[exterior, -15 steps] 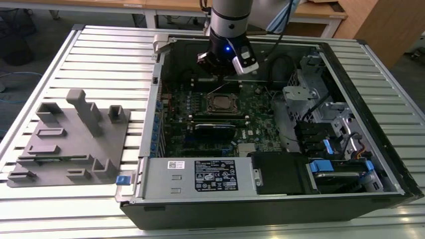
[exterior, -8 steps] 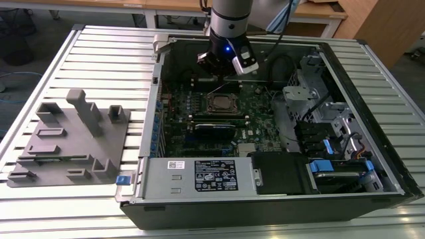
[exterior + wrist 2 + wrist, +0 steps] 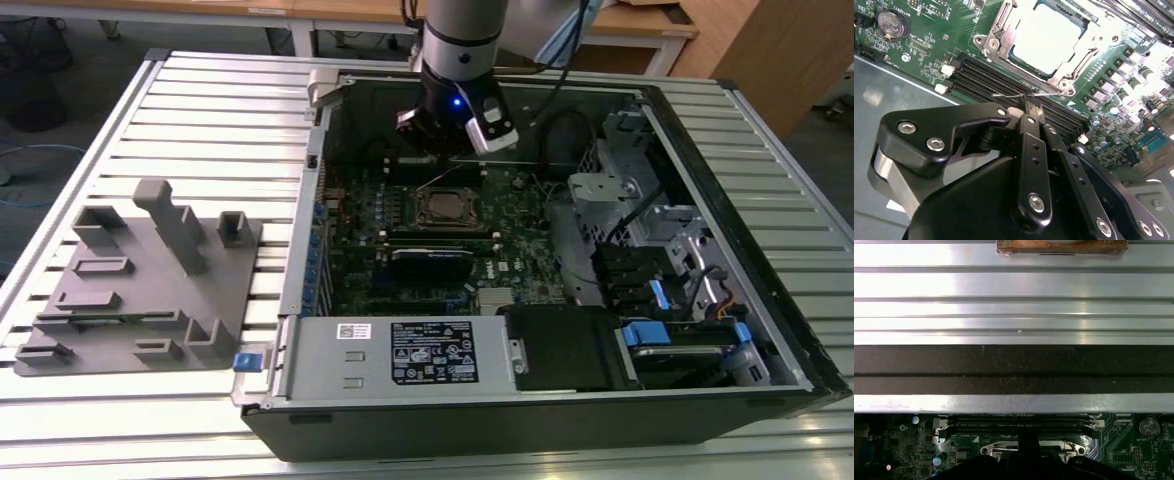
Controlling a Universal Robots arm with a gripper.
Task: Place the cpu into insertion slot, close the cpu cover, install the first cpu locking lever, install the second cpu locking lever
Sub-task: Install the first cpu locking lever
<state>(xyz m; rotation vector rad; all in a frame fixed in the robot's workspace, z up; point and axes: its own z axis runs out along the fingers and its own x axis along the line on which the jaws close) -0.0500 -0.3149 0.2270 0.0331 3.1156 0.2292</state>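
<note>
In the second wrist view, shows the gripper (image 3: 1027,102), fingers (image 3: 1026,135) pressed together, tip at the thin locking lever (image 3: 1009,94); cannot tell if pinching it. Sticks out from a corner of the cpu cover (image 3: 1026,65), cpu (image 3: 1051,37) underneath. Probably springy, slippery wire; best held by its bent end. In the exterior view, sits mid motherboard (image 3: 354,230). In the first wrist view, peeks out below the case wall (image 3: 1014,370).

worktop (image 3: 200,100): ribbed bare metal slats, brushed, softly shining
computer case (image 3: 534,425): matt black painted shell, bare sheet-metal edges
motherboard (image 3: 929,55): green lacquered board, slightly glossy
cpu (image 3: 1051,40): smooth pale metal face, glaring under the light
cpu cover (image 3: 1004,35): shiny silvery metal frame
end effector (image 3: 1030,106): black satin metal links, bright steel screws
fixture (image 3: 134,290), at 9 o'clock of the case: matt grey plastic
</note>
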